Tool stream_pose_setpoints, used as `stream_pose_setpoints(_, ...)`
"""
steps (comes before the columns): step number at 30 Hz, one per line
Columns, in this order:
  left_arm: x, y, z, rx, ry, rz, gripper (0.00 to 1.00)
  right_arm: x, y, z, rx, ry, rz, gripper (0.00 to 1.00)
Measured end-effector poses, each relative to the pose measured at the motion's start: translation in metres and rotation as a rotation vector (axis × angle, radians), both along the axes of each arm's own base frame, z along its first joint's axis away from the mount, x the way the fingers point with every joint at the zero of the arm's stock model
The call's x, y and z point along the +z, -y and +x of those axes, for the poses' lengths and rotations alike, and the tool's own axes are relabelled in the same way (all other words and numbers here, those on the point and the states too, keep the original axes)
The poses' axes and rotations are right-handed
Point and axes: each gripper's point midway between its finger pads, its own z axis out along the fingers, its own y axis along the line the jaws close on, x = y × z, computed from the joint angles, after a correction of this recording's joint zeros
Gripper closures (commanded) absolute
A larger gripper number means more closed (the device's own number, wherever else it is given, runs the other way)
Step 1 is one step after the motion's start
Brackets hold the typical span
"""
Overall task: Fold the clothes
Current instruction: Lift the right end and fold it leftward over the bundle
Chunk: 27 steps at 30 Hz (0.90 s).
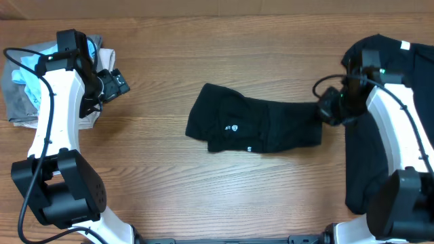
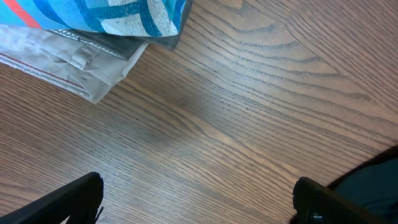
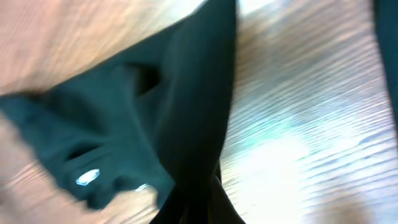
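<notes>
A crumpled black T-shirt (image 1: 251, 127) lies across the middle of the table, a small white round logo (image 1: 232, 127) facing up. My right gripper (image 1: 330, 107) is shut on the shirt's right end. In the blurred right wrist view the dark fabric (image 3: 155, 124) stretches away from the pinched jaws (image 3: 199, 208), with the white logo (image 3: 87, 177) at lower left. More black clothes (image 1: 407, 61) are heaped under and behind the right arm. My left gripper (image 1: 112, 83) hovers open over bare wood at the left, its fingers (image 2: 68, 202) wide apart with nothing between them (image 2: 198, 205).
At the far left lies a pile of other garments (image 1: 27, 81): a blue striped cloth (image 2: 112, 15) on top of beige fabric (image 2: 68, 56). Wooden tabletop (image 1: 203, 54) surrounds the middle shirt.
</notes>
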Motion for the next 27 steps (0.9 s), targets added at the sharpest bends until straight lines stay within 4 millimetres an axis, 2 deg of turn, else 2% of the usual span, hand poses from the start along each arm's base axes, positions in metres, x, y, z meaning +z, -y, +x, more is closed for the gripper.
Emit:
stream_pose_setpoints(4, 0.000, 0.000, 0.000, 0.000, 0.000, 0.000, 0.00, 0.033, -0.024, 0.010, 0.068, 0.060, 0.027, 0.96)
stream_pose_setpoints(7, 0.000, 0.000, 0.000, 0.000, 0.000, 0.000, 0.00, 0.052, -0.054, 0.016, 0.154, 0.118, 0.041, 0.96)
stream_pose_setpoints(13, 0.000, 0.000, 0.000, 0.000, 0.000, 0.000, 0.00, 0.057, -0.115, 0.010, 0.325, 0.168, 0.060, 0.93)
stream_pose_setpoints(16, 0.000, 0.000, 0.000, 0.000, 0.000, 0.000, 0.00, 0.059, -0.136, 0.008, 0.385, 0.196, 0.064, 0.93)
stream_pose_setpoints(27, 0.000, 0.000, 0.000, 0.000, 0.000, 0.000, 0.00, 0.068, -0.182, 0.012, 0.495, 0.307, 0.078, 0.92)
